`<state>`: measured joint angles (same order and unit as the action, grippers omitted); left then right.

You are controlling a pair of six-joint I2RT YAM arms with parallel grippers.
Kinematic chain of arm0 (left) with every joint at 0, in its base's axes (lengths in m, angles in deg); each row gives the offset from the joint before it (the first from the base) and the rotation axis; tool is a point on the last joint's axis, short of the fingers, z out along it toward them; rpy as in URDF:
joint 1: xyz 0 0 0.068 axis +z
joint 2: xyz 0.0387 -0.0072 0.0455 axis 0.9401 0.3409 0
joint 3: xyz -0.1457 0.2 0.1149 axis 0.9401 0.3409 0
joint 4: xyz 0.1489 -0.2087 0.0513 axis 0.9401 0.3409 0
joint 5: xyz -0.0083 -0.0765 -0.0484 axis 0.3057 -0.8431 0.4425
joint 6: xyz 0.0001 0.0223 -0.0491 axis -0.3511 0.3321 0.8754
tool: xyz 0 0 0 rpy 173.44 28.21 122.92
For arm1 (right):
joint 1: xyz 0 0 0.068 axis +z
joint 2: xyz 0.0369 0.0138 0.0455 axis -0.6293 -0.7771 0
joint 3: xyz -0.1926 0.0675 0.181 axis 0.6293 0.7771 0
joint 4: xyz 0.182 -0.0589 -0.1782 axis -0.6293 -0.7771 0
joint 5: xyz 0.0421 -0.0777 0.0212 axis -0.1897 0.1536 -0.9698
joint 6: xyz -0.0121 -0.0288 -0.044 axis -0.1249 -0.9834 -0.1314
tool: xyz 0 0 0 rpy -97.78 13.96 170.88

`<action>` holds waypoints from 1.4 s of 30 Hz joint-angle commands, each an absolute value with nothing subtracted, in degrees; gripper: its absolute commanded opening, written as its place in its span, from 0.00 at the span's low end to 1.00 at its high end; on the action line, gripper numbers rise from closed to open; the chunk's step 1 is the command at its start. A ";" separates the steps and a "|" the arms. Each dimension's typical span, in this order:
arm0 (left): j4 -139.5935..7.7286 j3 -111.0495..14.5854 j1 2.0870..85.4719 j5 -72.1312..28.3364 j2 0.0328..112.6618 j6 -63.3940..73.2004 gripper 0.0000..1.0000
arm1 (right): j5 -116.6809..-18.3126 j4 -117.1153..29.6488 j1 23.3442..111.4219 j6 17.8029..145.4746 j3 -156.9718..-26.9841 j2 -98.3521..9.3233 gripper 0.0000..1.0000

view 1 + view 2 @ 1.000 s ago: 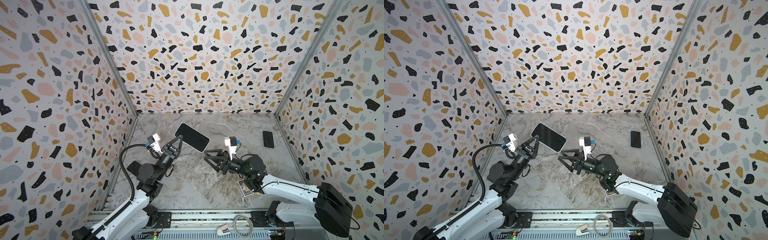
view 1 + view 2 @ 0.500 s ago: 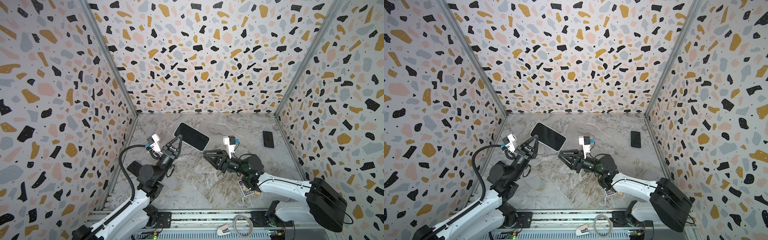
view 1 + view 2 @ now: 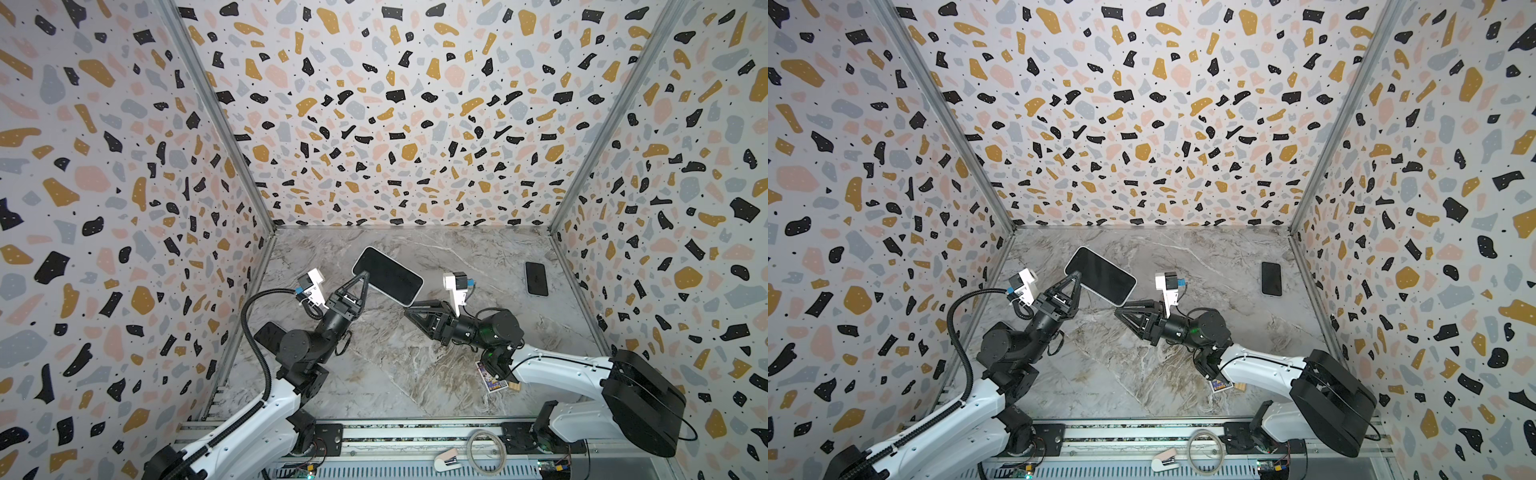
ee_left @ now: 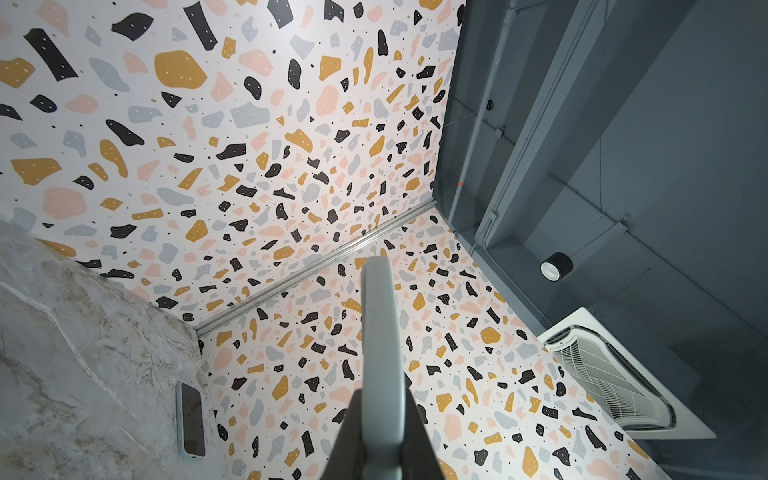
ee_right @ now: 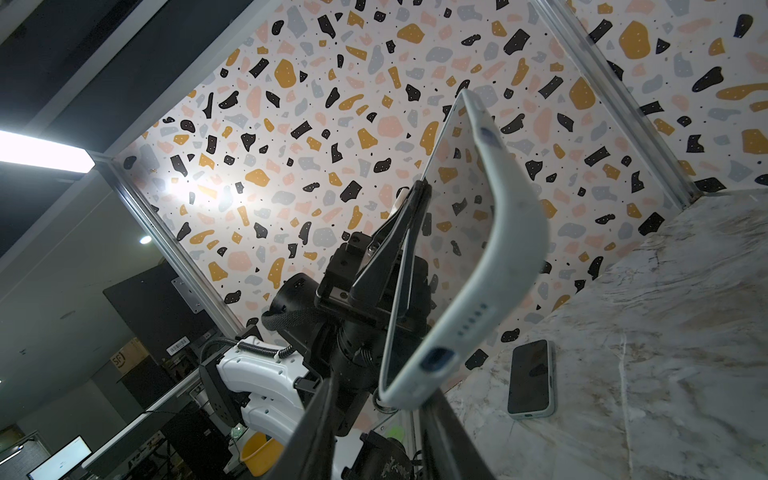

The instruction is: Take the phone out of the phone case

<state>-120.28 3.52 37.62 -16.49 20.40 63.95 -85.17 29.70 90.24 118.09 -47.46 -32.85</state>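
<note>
A phone [image 3: 388,276] with a dark screen sits in a pale grey-blue case [image 5: 498,232] and hangs tilted above the marble floor in both top views [image 3: 1100,276]. My left gripper [image 3: 365,274] is shut on its left end, and that same left gripper [image 4: 382,399] shows in its wrist view pinching the case's edge [image 4: 380,332]. My right gripper [image 3: 409,309] reaches the phone's lower right corner. In the right wrist view this right gripper [image 5: 380,395] is open, its fingers either side of that corner. A gap shows beside one finger.
A second phone [image 3: 536,278] in a pale case lies flat on the floor [image 3: 457,257] near the right wall. A small printed card [image 3: 490,376] and a wooden block [image 3: 515,386] lie under my right arm. Terrazzo walls close three sides.
My right gripper has moved left up to the held phone's corner, and its jaws have narrowed. The left gripper and the phone have stayed where they were.
</note>
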 commanded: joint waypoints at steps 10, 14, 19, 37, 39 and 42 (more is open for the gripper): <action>-127.19 3.91 37.11 -16.22 20.42 63.49 0.00 | -85.88 33.53 89.53 119.00 -48.52 -32.06 0.30; -127.06 3.90 37.11 -16.26 20.42 63.28 0.00 | -85.87 33.41 89.27 118.98 -48.55 -32.25 0.24; -126.28 3.91 37.11 -15.87 20.17 63.27 0.00 | -86.05 33.73 89.22 119.01 -48.48 -32.72 0.14; -111.39 -0.81 37.11 -16.67 19.87 69.41 0.00 | -87.09 23.97 89.27 107.82 -47.42 -31.14 0.06; -109.90 -1.28 37.07 -16.72 19.85 69.76 0.00 | -86.74 21.10 89.30 105.43 -47.51 -30.51 0.06; -108.35 -2.08 37.10 -17.02 19.90 70.24 0.00 | -85.80 17.69 89.34 102.08 -47.44 -29.61 0.06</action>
<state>-108.85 0.98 37.27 -16.30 20.46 68.92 -85.85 22.48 89.19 110.46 -46.98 -31.41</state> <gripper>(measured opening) 0.128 0.136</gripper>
